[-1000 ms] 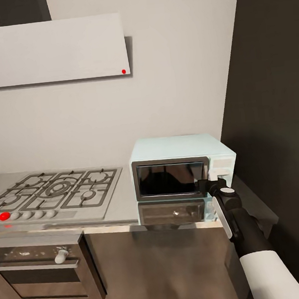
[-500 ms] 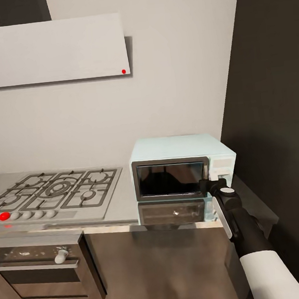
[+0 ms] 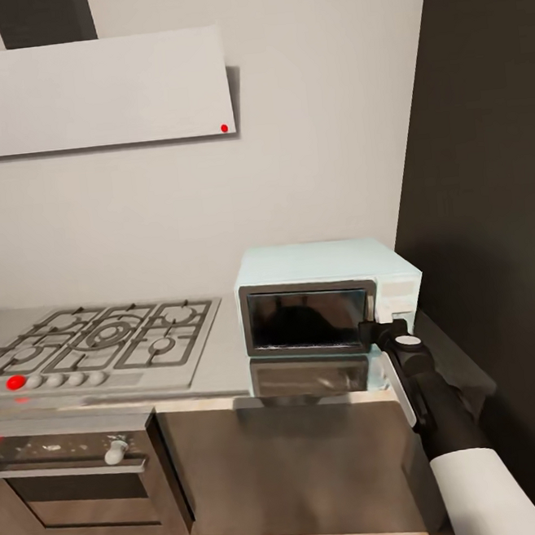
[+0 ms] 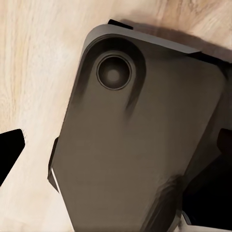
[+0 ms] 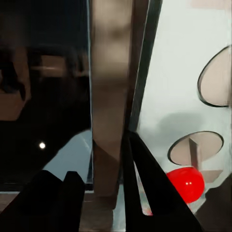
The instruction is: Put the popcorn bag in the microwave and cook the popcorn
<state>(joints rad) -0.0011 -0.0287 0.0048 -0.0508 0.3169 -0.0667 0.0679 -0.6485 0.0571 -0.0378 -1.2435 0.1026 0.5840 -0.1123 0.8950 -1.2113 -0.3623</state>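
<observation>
The right tool (image 3: 370, 333) sat against the right edge of the microwave (image 3: 328, 306) door on the bench (image 3: 219, 362), its fingers (image 5: 145, 183) straddling the silver door frame (image 5: 111, 96) with a gap left, so open rather than clamped. The door looked shut, and no popcorn bag showed. If the fingers pulled without a firm hold they would likely slip off, or drag the whole microwave forward; the left tool's state could not be told.
</observation>
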